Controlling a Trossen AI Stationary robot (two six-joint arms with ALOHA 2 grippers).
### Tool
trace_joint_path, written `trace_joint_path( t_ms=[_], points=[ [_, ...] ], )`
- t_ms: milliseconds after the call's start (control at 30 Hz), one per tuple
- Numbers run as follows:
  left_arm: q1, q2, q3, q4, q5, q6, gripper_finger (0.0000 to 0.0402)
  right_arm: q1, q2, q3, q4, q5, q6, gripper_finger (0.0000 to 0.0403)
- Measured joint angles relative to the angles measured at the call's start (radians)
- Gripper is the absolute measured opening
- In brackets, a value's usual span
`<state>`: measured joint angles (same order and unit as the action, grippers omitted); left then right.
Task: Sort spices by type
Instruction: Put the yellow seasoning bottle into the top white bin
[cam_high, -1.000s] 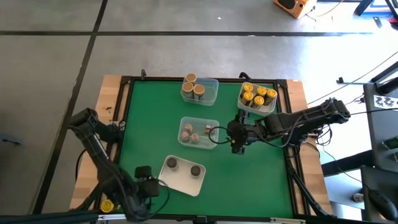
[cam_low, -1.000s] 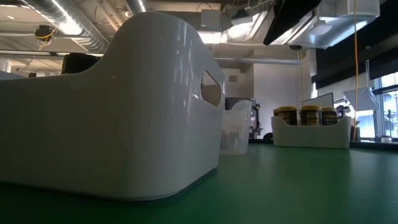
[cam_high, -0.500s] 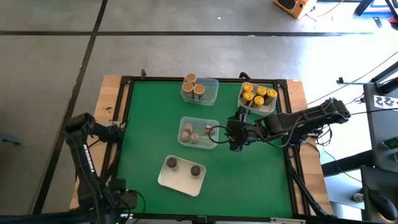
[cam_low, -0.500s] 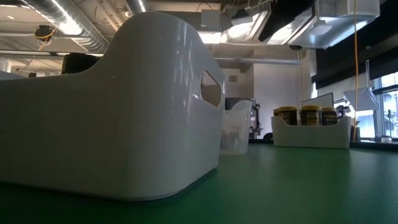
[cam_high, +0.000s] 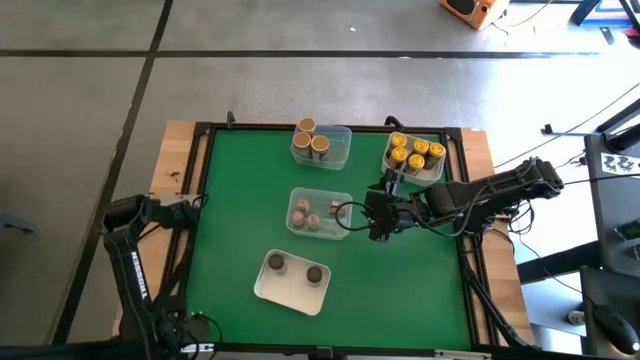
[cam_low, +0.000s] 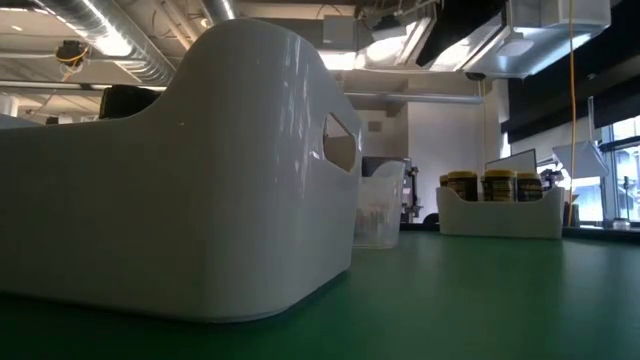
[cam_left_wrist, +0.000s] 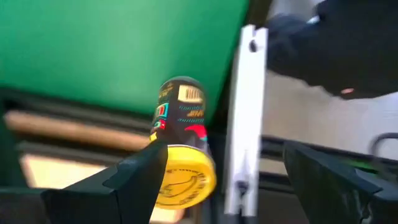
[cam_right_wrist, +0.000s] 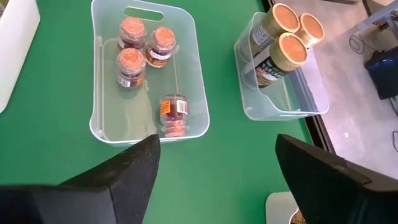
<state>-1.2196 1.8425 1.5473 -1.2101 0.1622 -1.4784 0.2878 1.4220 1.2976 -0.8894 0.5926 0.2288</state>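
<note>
**Spice sort: left arm at the lower left, right arm parked mid-table**

We see the right gripper (cam_high: 379, 232) right of centre in the high view, fingers spread and empty, just beside the clear rectangular plastic tray (cam_high: 341, 199) holding four brownish-topped spice jars (cam_right_wrist: 145, 49). In its wrist view three stand upright and the fourth lies tipped over near the tray's wall.

The left gripper (cam_left_wrist: 211, 180) is hard to place: the high view cuts the arm off at the lower-left edge. Its wrist view shows the fingers apart, with a yellow-lidded spice jar (cam_left_wrist: 181, 160) standing upright between them; we cannot tell whether either finger touches it. That shot is blurred.

Other spices in the high view:
- three tan-topped jars (cam_high: 311, 139) in a clear tray at upper centre
- yellow-topped jars (cam_high: 415, 153) in a white tray, upper right
- two dark grey-topped jars (cam_high: 294, 268) in a white tray (cam_high: 288, 291), lower centre

In the low view that white tray's wall blocks most of the table.
</note>
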Motion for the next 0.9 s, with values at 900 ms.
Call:
trace_joint_path(
  t_ms=[900],
  points=[
    [0.07, 0.011, -0.001, -0.118, -0.01, 0.092, 0.0315, 0.0, 0.0, 0.0, 0.016, 0.02, 0.001, 0.0319]
  ],
)
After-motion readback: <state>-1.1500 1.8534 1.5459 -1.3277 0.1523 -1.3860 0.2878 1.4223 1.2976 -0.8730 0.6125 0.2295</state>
